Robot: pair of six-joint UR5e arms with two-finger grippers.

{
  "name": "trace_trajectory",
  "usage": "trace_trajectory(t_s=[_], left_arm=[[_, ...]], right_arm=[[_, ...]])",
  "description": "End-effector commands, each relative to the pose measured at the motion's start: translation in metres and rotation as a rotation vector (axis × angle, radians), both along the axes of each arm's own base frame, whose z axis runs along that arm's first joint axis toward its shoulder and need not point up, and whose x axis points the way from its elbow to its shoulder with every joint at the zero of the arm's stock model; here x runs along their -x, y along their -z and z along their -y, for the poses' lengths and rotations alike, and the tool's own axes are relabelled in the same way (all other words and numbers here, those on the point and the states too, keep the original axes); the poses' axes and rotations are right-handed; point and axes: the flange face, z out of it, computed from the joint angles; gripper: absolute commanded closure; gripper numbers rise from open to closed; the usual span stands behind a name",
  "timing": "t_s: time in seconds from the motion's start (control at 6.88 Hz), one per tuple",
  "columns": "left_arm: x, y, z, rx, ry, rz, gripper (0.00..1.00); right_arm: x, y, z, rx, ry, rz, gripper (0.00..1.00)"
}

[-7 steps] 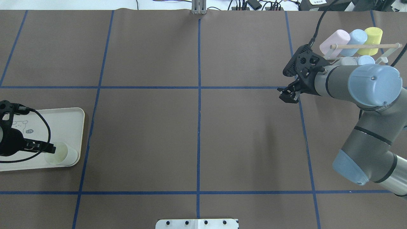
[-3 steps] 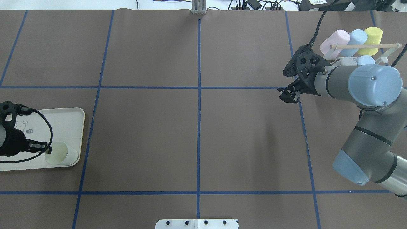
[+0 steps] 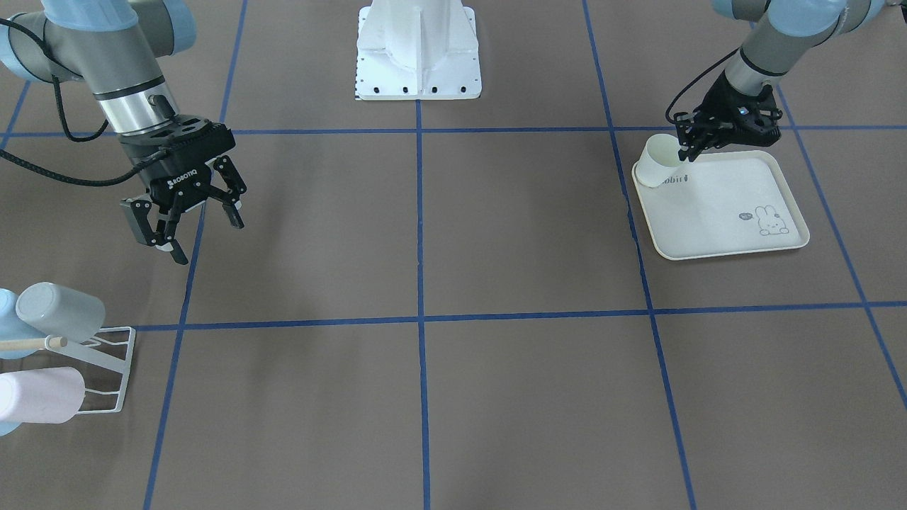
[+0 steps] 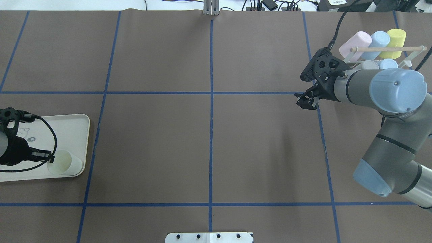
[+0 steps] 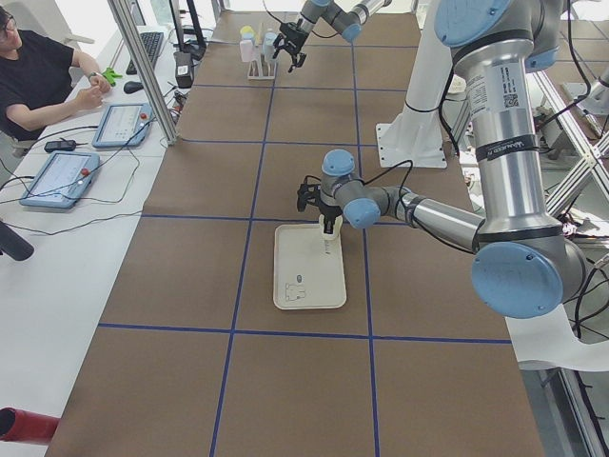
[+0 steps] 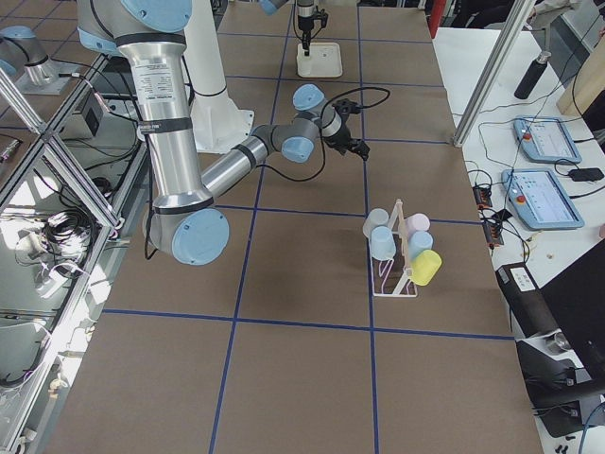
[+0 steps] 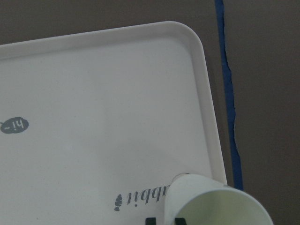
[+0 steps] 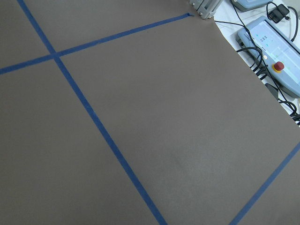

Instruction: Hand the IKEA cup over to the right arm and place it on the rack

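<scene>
L gripper [image 4: 51, 158] is down at the cup [image 7: 213, 204]. Its fingers [image 7: 151, 220] sit one on either side of the cup wall w/ barely any gap, so it looks pinched on the rim. The wrist cam only catches the very tips tho, so not 100% sure.

Cup is pale, mouth up, in the corner of the cream rabbit-print tray [image 4: 72, 121] that's closest to the robot and toward mid-table. Base looks to be resting on the tray afaict.

R gripper [image 3: 203, 235] is well apart from all that, on the other side. It hangs above the bare brown table [image 4: 209, 145], jaws spread wide, nothing between them.

Rack [image 3: 129, 365] is near it, toward the table's far edge on the robot's right. It's got a pink cup [image 4: 354, 43], a blue cup [image 4: 377, 40] and a yellow cup [image 4: 395, 38] on the prongs, plus the thin wooden rod [image 4: 388, 49] across the top.
</scene>
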Motion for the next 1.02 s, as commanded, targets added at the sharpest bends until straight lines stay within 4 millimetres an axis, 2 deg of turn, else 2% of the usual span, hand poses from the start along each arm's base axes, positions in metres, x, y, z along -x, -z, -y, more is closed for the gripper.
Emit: trace_trajectory(t_s=[0.0,0.44,0.58,0.73,0.87], left_arm=[[0.000,0.001,0.000,-0.003,-0.001,-0.002,1.00],[0.010,0.011,-0.001,-0.020,0.003,-0.009,1.00],[0.017,0.021,-0.001,-0.021,0.012,-0.010,1.00],[0.030,0.049,0.006,-0.016,0.046,-0.003,1.00],[0.040,0.089,0.015,-0.009,0.079,0.004,1.00]], right_arm=[[0.000,0.000,0.000,0.000,0.000,0.000,0.01],[0.003,0.000,-0.001,-0.002,0.005,-0.001,0.01],[0.007,-0.001,-0.002,-0.018,0.008,0.009,0.01],[0.015,0.000,-0.008,-0.032,0.024,0.027,0.01],[0.023,0.005,-0.015,-0.064,0.042,0.066,0.01]])
